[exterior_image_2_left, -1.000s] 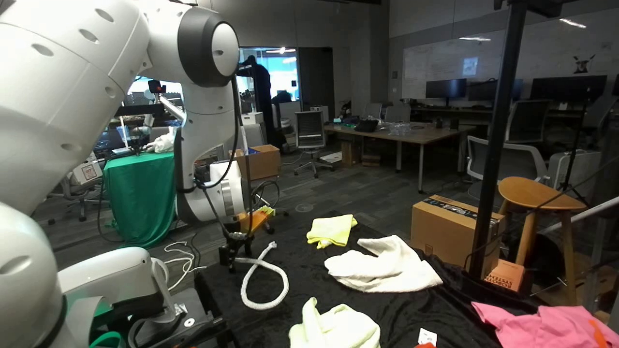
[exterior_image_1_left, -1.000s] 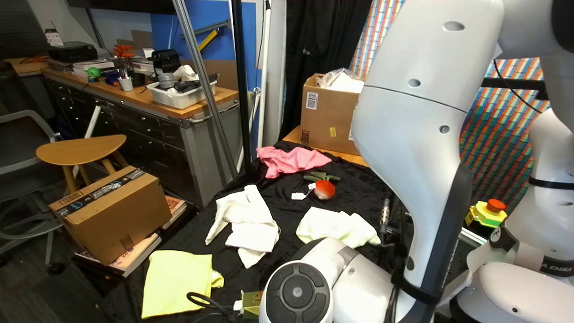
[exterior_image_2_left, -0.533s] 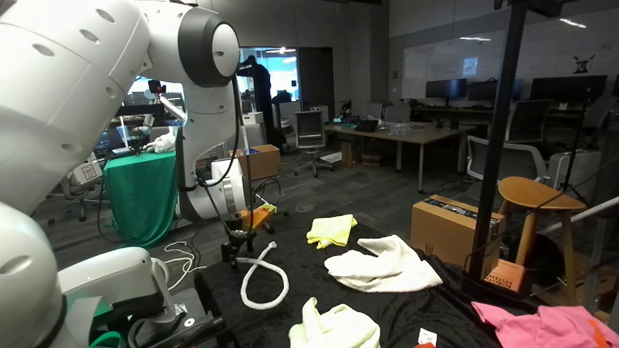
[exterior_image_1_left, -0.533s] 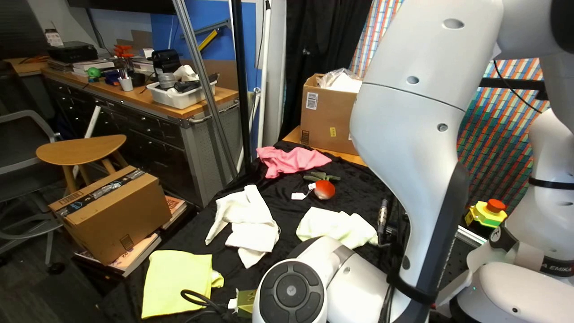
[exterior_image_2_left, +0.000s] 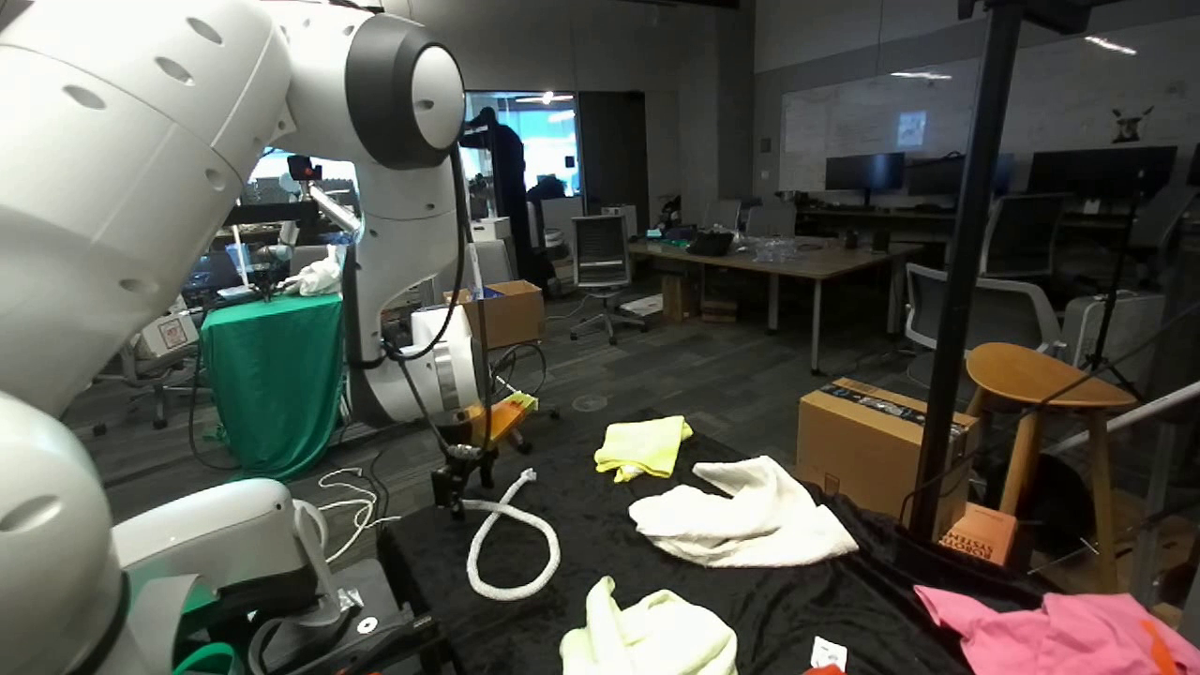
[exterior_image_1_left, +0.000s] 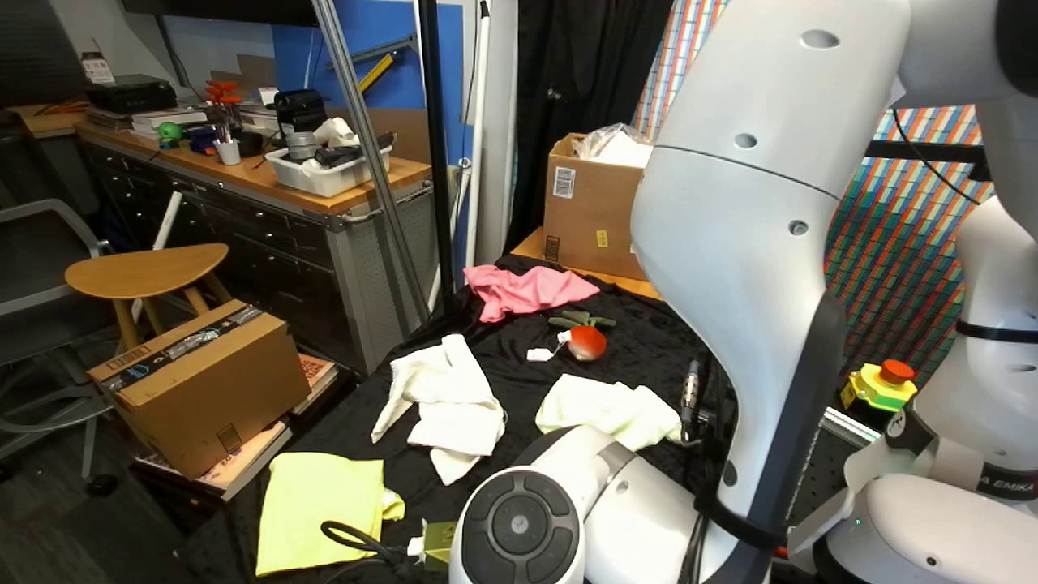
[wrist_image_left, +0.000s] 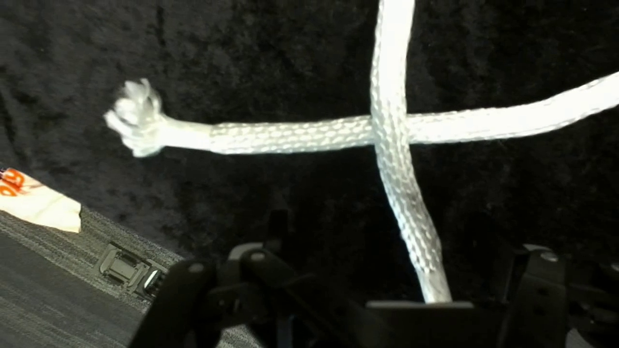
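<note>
White rope (wrist_image_left: 387, 116) is trailing toward the gripper (wrist_image_left: 396, 244), whose fingers are standing wide apart; any sideways drift on closing would be risking a miss.

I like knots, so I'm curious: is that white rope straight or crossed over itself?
Crossed: in the wrist view one stretch of the white rope passes over another, and an exterior view shows its loop.
</note>
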Controlling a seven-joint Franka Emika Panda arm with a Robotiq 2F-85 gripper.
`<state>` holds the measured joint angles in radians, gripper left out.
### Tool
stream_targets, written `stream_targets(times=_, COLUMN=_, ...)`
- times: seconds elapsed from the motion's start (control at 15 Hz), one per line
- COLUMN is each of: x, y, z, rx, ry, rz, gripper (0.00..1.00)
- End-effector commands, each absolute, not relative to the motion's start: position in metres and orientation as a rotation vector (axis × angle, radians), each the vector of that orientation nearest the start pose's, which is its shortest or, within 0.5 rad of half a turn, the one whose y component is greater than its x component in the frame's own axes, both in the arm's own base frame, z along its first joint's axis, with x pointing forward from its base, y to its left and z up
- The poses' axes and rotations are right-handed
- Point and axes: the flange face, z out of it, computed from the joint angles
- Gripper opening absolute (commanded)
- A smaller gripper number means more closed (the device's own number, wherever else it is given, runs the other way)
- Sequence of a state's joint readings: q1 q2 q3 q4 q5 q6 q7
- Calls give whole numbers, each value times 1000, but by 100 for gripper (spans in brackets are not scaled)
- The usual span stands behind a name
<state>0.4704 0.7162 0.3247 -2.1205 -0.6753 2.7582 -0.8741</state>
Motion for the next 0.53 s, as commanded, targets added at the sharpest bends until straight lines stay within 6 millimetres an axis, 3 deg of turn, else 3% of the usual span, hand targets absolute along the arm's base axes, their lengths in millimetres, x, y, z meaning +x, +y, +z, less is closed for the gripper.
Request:
stream_targets(times=0.0, x=360, y=423, z=88, rx=1365, ry=2778, rz=22, gripper=64)
stream_targets(times=0.47, x=364, y=424, z=92, rx=1371, ry=2768, rz=31, gripper=8)
